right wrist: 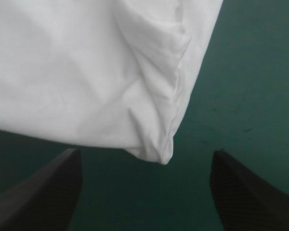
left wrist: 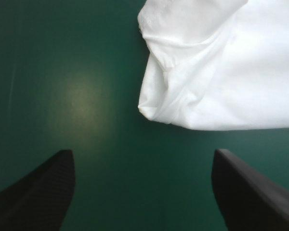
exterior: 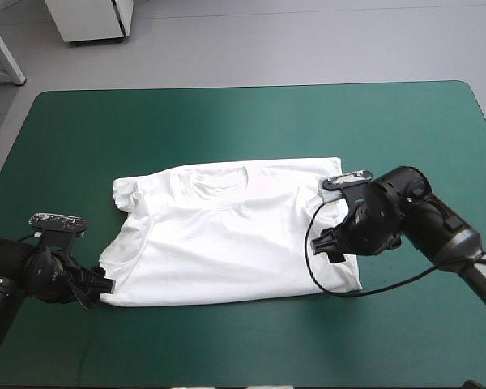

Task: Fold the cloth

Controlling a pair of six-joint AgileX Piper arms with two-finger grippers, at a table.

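Left gripper (left wrist: 140, 153) and right gripper (right wrist: 147, 153) hover open above the near corners of the T-shirt (exterior: 227, 235).
Each pair of black fingers (left wrist: 38, 192) is spread with nothing between them and a hem corner just ahead, probably lined up to pinch both corners and carry the near edge toward the collar. The white short-sleeved shirt lies spread flat mid-table on the teal-green cover (exterior: 227, 121), collar toward the far edge, left sleeve bunched, with soft creases at both near corners.
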